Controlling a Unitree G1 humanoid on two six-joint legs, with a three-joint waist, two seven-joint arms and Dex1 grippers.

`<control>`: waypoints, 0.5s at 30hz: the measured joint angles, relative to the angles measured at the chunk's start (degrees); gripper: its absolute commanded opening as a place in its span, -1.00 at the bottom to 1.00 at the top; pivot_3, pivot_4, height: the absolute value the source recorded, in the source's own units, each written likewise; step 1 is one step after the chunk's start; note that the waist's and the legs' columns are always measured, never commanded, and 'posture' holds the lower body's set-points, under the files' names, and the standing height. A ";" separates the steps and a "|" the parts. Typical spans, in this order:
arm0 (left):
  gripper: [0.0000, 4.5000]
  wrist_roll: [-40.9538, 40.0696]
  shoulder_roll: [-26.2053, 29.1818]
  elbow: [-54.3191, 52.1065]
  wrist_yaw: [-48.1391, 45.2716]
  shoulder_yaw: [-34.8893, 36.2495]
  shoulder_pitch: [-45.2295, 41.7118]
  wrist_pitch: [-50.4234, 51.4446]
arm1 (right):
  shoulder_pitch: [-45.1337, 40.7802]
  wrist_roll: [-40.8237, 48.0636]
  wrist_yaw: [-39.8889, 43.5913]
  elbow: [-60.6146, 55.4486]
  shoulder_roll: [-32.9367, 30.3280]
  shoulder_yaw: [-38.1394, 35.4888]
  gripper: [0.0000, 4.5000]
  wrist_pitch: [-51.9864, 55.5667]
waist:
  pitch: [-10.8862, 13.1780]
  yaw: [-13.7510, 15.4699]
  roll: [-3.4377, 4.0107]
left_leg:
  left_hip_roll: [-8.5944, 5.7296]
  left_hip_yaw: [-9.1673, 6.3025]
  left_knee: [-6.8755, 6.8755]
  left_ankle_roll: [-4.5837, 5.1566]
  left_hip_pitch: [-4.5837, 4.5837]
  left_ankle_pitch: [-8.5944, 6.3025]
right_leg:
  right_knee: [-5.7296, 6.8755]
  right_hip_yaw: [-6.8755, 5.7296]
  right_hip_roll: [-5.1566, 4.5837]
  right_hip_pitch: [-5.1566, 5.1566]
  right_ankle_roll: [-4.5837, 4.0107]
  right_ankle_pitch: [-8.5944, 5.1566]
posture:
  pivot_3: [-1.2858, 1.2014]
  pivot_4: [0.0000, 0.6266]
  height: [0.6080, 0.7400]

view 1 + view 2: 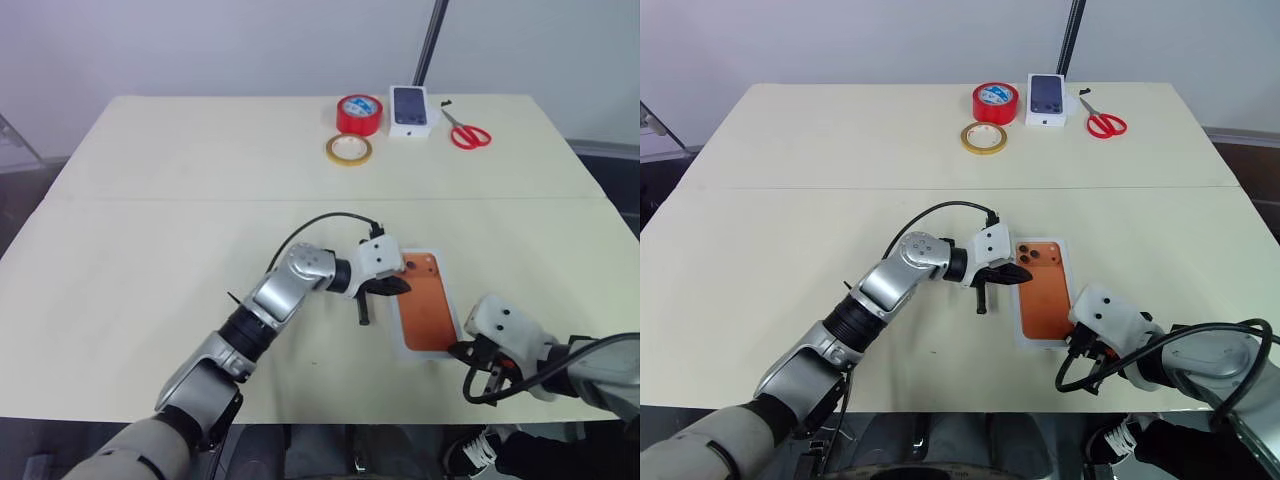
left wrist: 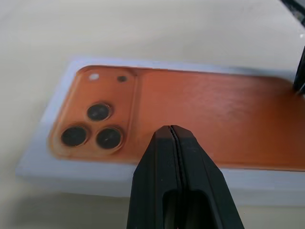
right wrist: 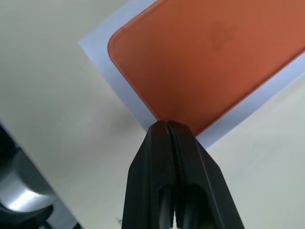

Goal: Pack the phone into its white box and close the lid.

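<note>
The orange phone (image 1: 425, 300) is printed camera side up on the lid of the closed white box (image 1: 425, 354), near the table's front edge, right of centre. Its lenses (image 2: 97, 124) sit at the far left corner. My left gripper (image 1: 403, 287) is shut and points right, its tip over the phone's left edge just below the lenses (image 2: 171, 128). My right gripper (image 1: 458, 351) is shut too, with its tip at the phone's near right corner (image 3: 167, 123), over the box's edge (image 3: 109, 71). Neither gripper holds anything. The lid is on the box.
At the table's far edge stand a red tape roll (image 1: 359, 113), a tan tape ring (image 1: 348, 150), a small white box printed with a dark phone (image 1: 413, 110) and red scissors (image 1: 468, 133). A black pole (image 1: 430, 45) rises behind them.
</note>
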 measured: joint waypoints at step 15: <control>-1.00 -10.14 15.13 -5.47 7.52 27.19 3.96 2.28 | -18.43 -6.53 -7.70 14.36 10.57 -1.00 -0.97 -10.53 | 0.00 -0.18 0.03 | 0.07 0.02 -0.08 -0.02 -0.02 0.01 | 0.02 0.02 -0.07 -0.12 0.00 0.00 | 0.03 -0.52 1.00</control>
